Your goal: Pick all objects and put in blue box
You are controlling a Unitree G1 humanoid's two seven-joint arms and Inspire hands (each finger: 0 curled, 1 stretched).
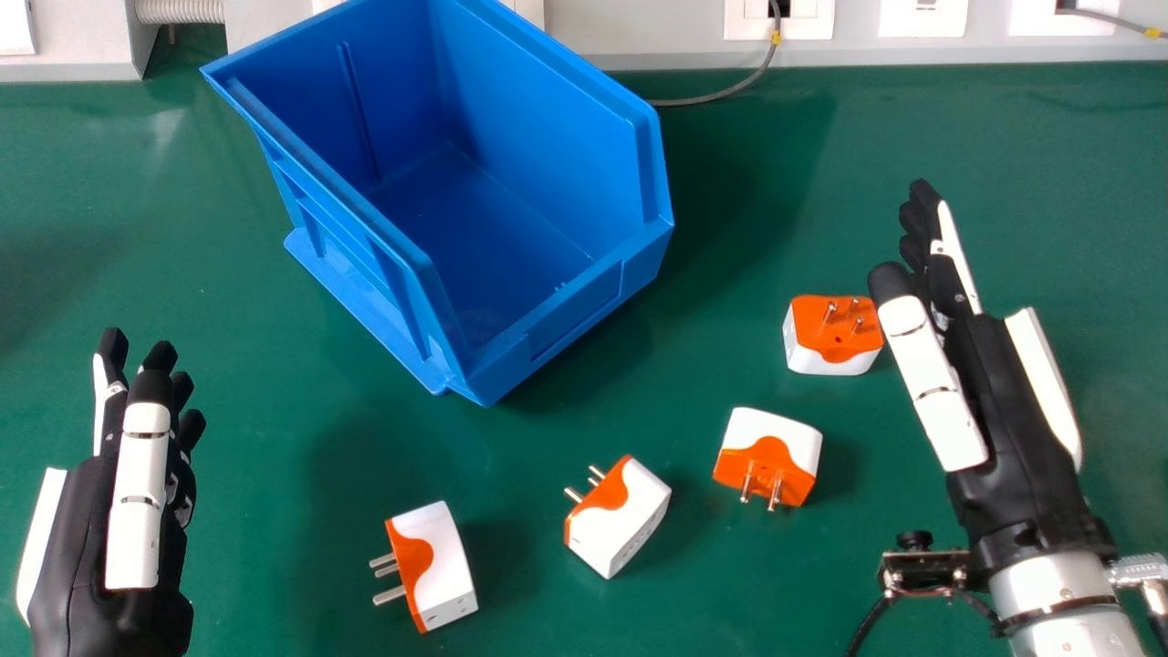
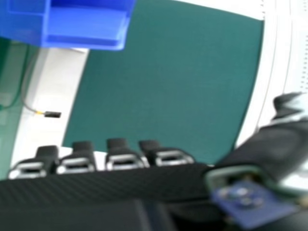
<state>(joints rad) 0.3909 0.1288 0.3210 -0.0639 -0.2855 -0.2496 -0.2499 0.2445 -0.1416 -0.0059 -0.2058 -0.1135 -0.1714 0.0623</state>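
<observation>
on the green tabletop [image 1: 228, 319], the blue box [image 1: 566, 310] is standing upright, its lowered front side facing partly toward the robot. behind it a white panel [image 1: 666, 36] is running along the far edge, and a grey cable [image 1: 712, 98] is hanging down from there. four plugs, each one white and orange, are lying outside the box, well apart from one another. the first plug [image 1: 433, 566], closest to the robot, is pointing its metal pins to the left. the second plug [image 1: 620, 525] is resting on the right of it, with pins turning left and away. the third plug [image 1: 771, 447] is showing its pins toward the robot, and the fourth plug [image 1: 834, 334] is holding its pins upward, just beside the thumb of the right hand [image 1: 995, 401] (if they are touching, i cannot tell). this hand is keeping its fingers straight and open, and it is gripping nothing. at the left, the left hand [image 1: 137, 511] is also having straight fingers and is gripping nothing.
</observation>
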